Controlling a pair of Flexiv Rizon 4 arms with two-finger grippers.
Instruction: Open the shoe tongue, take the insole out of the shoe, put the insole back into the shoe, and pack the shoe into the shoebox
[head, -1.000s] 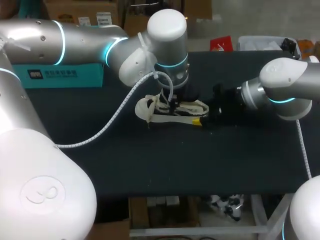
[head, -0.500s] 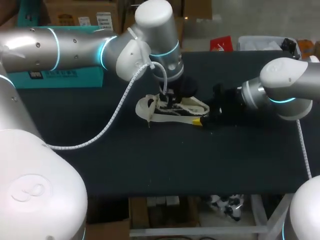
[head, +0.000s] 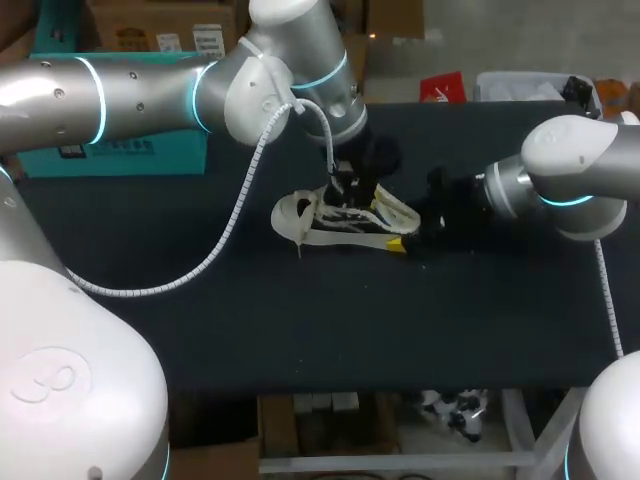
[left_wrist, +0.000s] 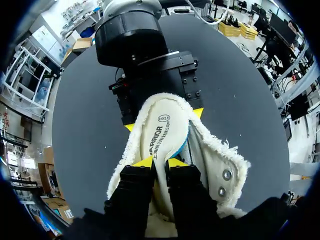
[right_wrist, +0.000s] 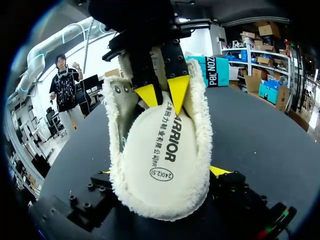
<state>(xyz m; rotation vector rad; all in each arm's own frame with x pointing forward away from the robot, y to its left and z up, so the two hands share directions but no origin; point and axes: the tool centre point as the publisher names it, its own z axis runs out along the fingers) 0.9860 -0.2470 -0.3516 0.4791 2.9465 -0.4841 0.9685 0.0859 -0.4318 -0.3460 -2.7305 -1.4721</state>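
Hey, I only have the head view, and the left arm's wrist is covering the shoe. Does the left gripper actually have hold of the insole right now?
Observer: Yes. In the left wrist view the left gripper pinches the printed insole between both yellow tips, and the insole tilts up out of the shoe.
Operator: And is the other arm steadying the shoe?
Observer: It looks so. The same view shows the right gripper with one yellow tip on each side of the shoe's far end, low down beside its sole.
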